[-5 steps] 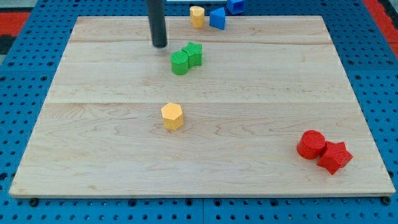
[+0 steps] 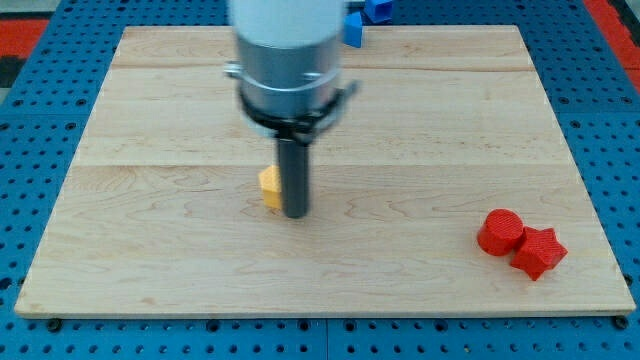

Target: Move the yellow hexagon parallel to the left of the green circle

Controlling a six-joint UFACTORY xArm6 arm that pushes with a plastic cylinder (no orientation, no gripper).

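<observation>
- no gripper fitted, just a straight rod, so nothing open, shut or held; my tip [image 2: 295,213] planted on the wooden board [image 2: 420,120], tight against the right side of the yellow hexagon [image 2: 268,186], apparently touching.
- yellow hexagon near mid-board, partly hidden behind the rod.
- green circle not visible; likely masked by the arm's bulk towards the view's top, so exact target spot unclear.
- probably best to get under the hexagon's bottom side and push up the view in short, centred strokes, stopping level with the circle and left of it.
- plenty of bare board left of and above the hexagon; left edge well apart.
- red cylinder [image 2: 499,231] and red star [image 2: 540,251] far off at lower right, blue block [image 2: 352,28] at top edge: no obstruction.
</observation>
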